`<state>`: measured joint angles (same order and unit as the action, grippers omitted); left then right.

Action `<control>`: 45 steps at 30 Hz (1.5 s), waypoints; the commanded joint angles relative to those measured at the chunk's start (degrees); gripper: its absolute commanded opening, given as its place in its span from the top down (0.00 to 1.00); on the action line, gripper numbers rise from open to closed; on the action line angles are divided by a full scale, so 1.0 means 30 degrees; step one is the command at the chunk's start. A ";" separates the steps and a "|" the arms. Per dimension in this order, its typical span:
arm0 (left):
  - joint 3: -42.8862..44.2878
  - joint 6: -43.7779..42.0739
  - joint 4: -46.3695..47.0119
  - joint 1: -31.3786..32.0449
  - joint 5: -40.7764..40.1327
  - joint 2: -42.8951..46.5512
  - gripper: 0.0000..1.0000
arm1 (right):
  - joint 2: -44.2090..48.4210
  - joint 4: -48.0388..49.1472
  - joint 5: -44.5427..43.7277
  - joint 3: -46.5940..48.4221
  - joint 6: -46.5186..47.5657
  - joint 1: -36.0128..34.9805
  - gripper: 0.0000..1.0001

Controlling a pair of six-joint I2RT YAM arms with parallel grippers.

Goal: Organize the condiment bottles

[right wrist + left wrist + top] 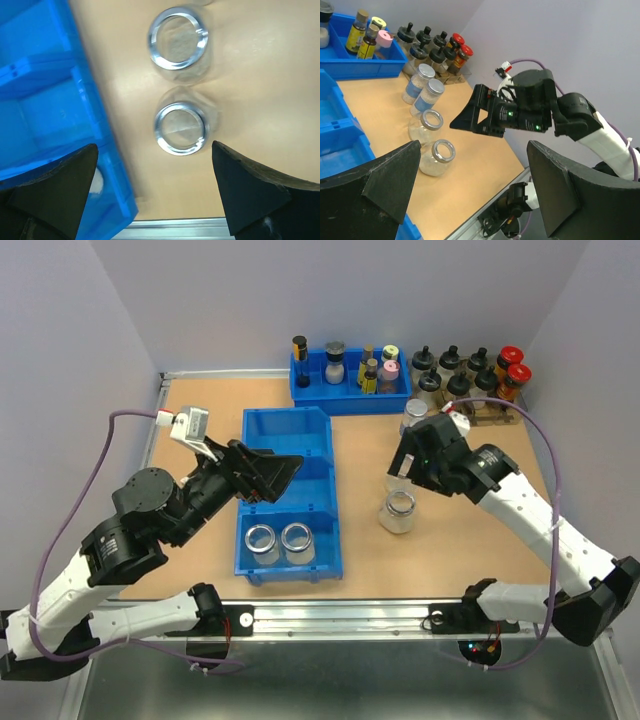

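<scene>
Two open glass jars (262, 541) (297, 539) stand in the near compartment of the blue bin (288, 430). Two more open jars stand on the table right of the bin: the nearer one (397, 511) (441, 155) (180, 127) and the farther one (430, 123) (178, 40), which is mostly hidden under my right gripper in the top view. Two lidded jars (434, 92) (422, 78) stand behind them. My right gripper (398, 468) (155, 195) is open and empty above these open jars. My left gripper (278, 476) (475, 195) is open and empty above the bin's middle.
A blue tray (350, 398) at the back holds small coloured spice bottles. A rack of black- and red-capped bottles (470, 375) stands at the back right. A metal rail (340, 618) runs along the near table edge. The bin's wall (90, 100) is just left of the open jars.
</scene>
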<state>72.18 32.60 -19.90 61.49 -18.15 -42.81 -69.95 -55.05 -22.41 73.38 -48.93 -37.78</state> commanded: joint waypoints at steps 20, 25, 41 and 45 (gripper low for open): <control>-0.0007 0.0237 0.1565 -0.0020 0.0836 -0.0087 0.01 | -0.3136 -0.0723 0.7061 -0.1054 0.8220 0.4215 0.00; -0.0095 0.0149 0.1595 0.0009 0.0748 -0.0028 0.01 | -0.3955 -0.0723 0.7355 -0.0673 0.9334 0.4185 0.00; -0.0506 0.0120 0.1653 -0.0020 0.0279 0.0557 0.01 | -0.6067 -0.0782 0.7061 0.0937 1.0069 0.2896 0.04; -0.0535 0.0090 0.1566 -0.0020 0.0191 0.0617 0.01 | -0.6038 -0.0899 0.6798 0.0910 1.0069 0.2749 0.06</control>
<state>71.13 33.34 -17.72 61.49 -16.82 -41.30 -88.23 -57.39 -1.45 73.21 -19.64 -28.77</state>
